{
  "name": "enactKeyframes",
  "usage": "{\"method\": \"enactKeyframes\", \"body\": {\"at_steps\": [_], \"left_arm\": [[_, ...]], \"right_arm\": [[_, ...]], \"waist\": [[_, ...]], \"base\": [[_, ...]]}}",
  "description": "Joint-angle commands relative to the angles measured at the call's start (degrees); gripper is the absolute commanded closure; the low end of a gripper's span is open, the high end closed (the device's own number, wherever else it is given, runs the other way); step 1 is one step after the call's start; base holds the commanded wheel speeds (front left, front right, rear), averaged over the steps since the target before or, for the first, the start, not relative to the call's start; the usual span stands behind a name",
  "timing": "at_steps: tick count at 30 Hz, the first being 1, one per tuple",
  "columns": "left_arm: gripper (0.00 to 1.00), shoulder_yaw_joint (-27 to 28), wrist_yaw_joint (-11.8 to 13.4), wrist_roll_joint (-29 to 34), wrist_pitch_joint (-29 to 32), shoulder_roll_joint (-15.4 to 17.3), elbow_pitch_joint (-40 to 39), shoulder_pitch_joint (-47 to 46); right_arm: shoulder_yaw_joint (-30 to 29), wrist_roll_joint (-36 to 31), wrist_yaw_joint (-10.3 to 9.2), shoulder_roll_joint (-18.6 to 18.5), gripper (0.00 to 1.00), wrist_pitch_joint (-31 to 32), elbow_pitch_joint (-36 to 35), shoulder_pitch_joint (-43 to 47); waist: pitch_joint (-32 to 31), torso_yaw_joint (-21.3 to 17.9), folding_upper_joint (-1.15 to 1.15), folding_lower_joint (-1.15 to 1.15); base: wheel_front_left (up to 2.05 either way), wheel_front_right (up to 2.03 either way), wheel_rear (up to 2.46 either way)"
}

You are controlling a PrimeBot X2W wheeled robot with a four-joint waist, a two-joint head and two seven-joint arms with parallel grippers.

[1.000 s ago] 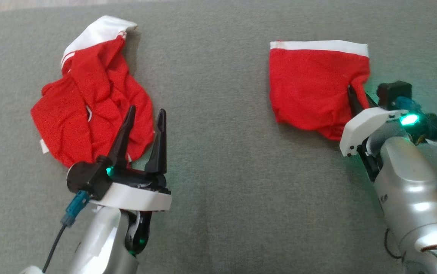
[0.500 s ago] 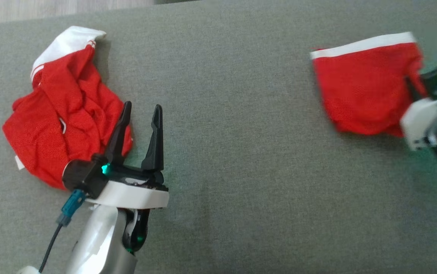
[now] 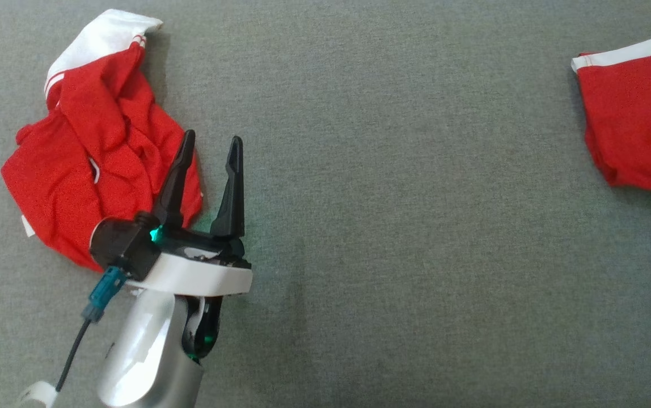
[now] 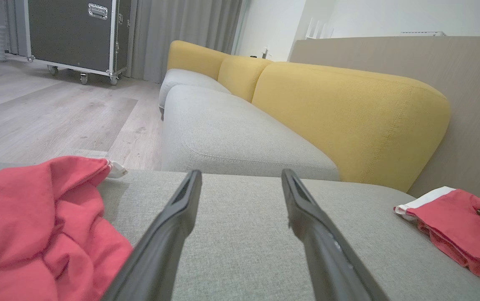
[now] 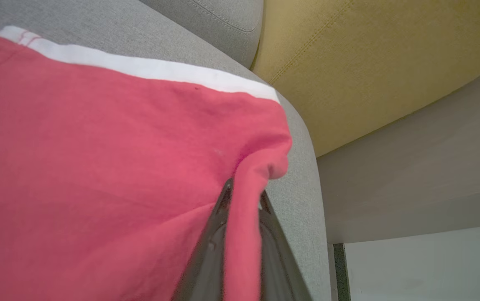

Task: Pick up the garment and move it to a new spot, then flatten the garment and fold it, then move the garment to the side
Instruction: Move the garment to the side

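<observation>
1. Right gripper (image 5: pixel 244 193) jaws clamped on an edge fold of the folded red fabric garment with white band (image 5: pixel 98 146); the cloth spreads ahead of its tips, near the edge of the grey upholstered cushion (image 5: pixel 302 175)
2. Left gripper (image 3: pixel 212 137) jaws apart, empty; crumpled red-and-white fabric garment (image 3: pixel 93 147) just beside its left finger
3. Judged: fold done, move-aside in hand, release left; crumpled one not yet started
4. Count: two garments, two grippers, one grey cushion

Right pincer (image 5: pixel 244 193) dragged folded garment (image 3: pixel 637 124) farther right.
</observation>
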Motion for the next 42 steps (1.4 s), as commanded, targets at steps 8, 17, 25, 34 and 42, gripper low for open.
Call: {"method": "enactKeyframes", "body": {"at_steps": [8,17,25,34,42], "left_arm": [[0.0,1.68,0.09,0.44,-0.29,0.42,-1.4,-2.03],[0.0,3.14,0.09,0.21,-0.29,0.42,-1.03,-0.66],[0.0,5.71,0.09,0.41,-0.29,0.42,-1.78,2.3],[0.0,9.37,0.09,0.84,-0.29,0.42,-3.07,7.63],[0.0,10.09,0.09,1.02,-0.29,0.42,-4.03,12.42]], "right_arm": [[-4.0,-2.41,-0.05,-1.33,1.0,0.41,-1.93,0.0],[-11.22,-3.32,-0.05,2.2,0.0,-0.11,-3.84,0.67],[-13.5,-0.76,-0.05,9.81,0.0,-3.2,-6.54,1.1],[-11.61,10.02,-0.05,22.85,0.0,-4.7,-23.82,6.68],[-12.13,18.14,-0.05,28.61,0.0,-4.72,-43.43,22.01]], "waist": [[0.44,0.2,0.0,0.0],[-4.31,-1.36,0.0,0.0],[-9.81,-2.93,0.0,0.0],[-16.03,-4.38,0.0,0.0],[-18.76,-4.1,0.0,0.0]], "base": [[0.0,0.0,0.0],[0.0,0.0,0.0],[0.0,0.0,0.0],[0.0,0.0,0.0],[0.0,0.0,0.0]]}}
